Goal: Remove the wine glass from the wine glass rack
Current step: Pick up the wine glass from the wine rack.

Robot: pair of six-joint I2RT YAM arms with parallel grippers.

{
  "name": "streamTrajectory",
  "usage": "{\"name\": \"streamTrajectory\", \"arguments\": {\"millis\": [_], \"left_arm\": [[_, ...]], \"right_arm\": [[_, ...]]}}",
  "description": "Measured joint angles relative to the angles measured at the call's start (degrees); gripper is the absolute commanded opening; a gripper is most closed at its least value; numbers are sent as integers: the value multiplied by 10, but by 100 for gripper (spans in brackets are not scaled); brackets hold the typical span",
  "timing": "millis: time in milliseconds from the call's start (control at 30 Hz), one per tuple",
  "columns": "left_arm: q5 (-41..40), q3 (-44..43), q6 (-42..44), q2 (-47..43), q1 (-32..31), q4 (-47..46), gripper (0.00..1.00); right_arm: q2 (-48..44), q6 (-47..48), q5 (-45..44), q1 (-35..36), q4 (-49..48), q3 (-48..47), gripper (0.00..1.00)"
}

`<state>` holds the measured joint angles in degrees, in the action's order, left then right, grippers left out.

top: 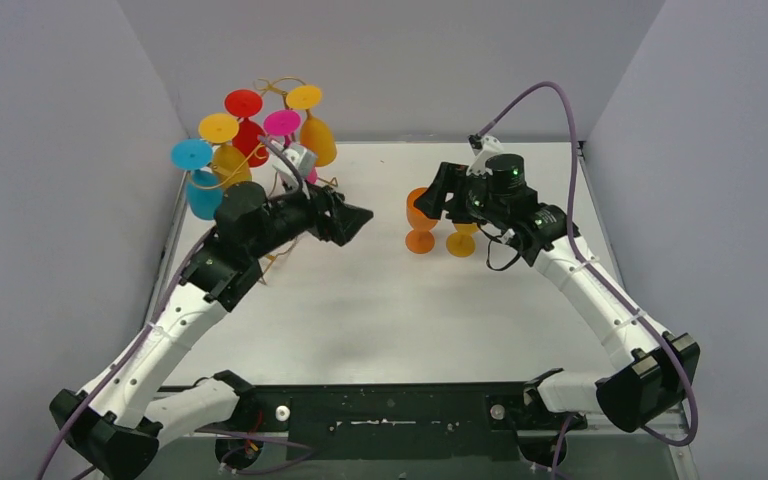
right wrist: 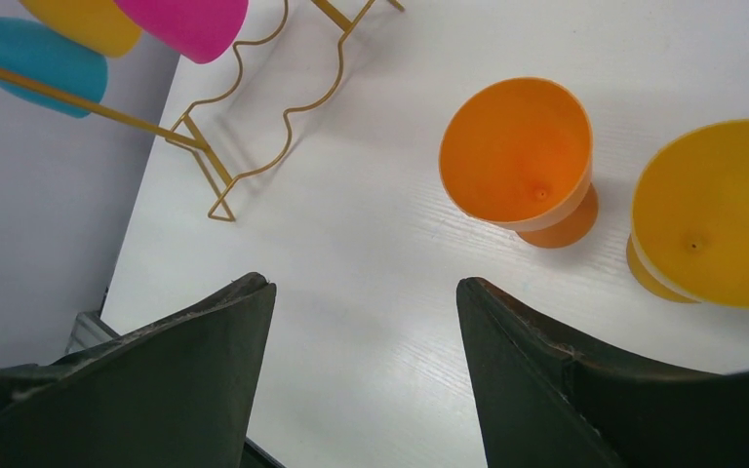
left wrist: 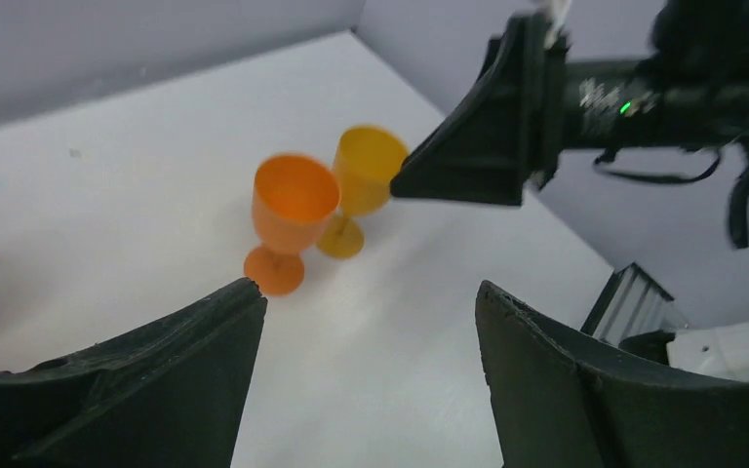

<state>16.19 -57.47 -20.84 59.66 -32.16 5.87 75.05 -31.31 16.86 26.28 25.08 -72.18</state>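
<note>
Wine glass rack (right wrist: 195,136) sits behind and to the left of my left fingers (top: 355,218), in the far left corner of the bench (top: 360,320). From my right fingers (top: 445,195) it is well apart, off to their left across the bench, so the left arm is clearly nearer. Five glasses hang on it bowl-down with feet up in the scroll hooks, so each long axis is upright. The pink glass (top: 282,122) looks closest to my left fingers. Catch: the left fingers point away from the rack, toward the right arm. Both sets of fingers are spread wide and hold nothing. The right fingers hover over an orange glass (right wrist: 517,156) and a yellow glass (right wrist: 712,210), both upright side by side on the bench. My call: swing the left wrist round and approach a stem from the side.
</note>
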Motion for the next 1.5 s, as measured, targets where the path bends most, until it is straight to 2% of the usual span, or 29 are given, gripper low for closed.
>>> {"name": "streamTrajectory", "arguments": {"millis": [100, 200, 300, 367, 433, 500, 667, 1067, 1400, 1500], "left_arm": [[-1, -124, 5, 12, 1, 40, 83], [-30, -259, 8, 49, 16, 104, 83], [-39, -387, 2, 104, 82, 161, 77], [-42, -429, -10, 134, 140, 189, 75], [-45, -448, -16, 160, 183, 217, 70], [-50, -458, -26, 190, 216, 245, 70], [-55, -471, -30, 264, 246, 296, 67], [-83, -506, -31, 314, 263, 319, 61], [-95, -508, -29, 357, 263, 310, 60], [-95, -508, -30, 365, 263, 308, 56]], "right_arm": [[-11, -3, -10, 0, -3, 1, 70], [-17, -7, -11, 0, -7, 1, 70], [-17, -9, -12, 0, -9, 1, 70], [-17, -9, -12, 0, -9, 1, 70], [-17, -9, -12, 0, -10, 1, 70], [-17, -9, -12, 0, -10, 1, 70], [-17, -9, -12, 0, -10, 1, 71], [-17, -9, -12, 0, -9, 1, 71], [-17, -7, -12, 0, -9, 1, 71], [-17, -5, -12, 0, -9, 1, 71]]}}
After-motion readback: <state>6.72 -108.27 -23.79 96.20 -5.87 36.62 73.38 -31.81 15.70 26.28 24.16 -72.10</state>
